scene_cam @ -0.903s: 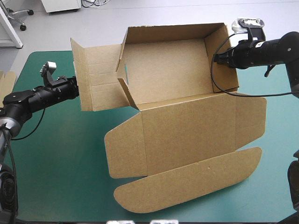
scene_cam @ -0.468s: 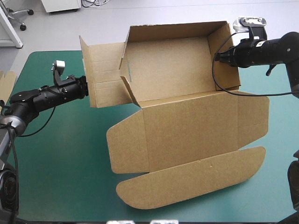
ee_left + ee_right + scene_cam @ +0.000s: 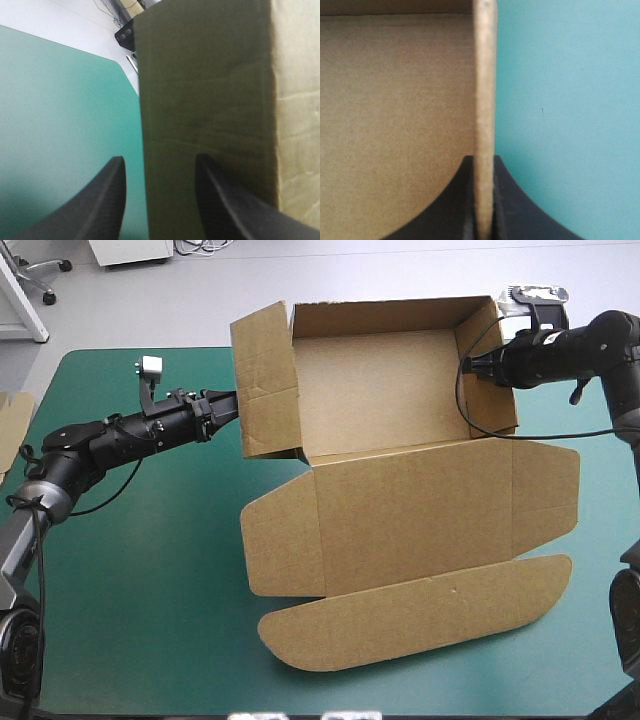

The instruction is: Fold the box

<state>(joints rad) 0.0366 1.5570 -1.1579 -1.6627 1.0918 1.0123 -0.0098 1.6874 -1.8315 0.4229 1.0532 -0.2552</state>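
- The brown box point(image 3: 400, 490) was seen on the teal-green cover point(image 3: 140, 580), toward the table's far edge, its tray walls raised and its lid laid flat toward the near edge.
- The left gripper point(image 3: 159, 159) was found at the tray's left wall, its black fingers point(image 3: 107, 200) spread well apart, with the wall's outer face in front of them.
- The right gripper point(image 3: 482, 159) was clamped on the tray's right wall, the sheet pinched tight between both fingers.
- An edge of more board point(image 3: 12, 425) was glimpsed at the table's left edge.
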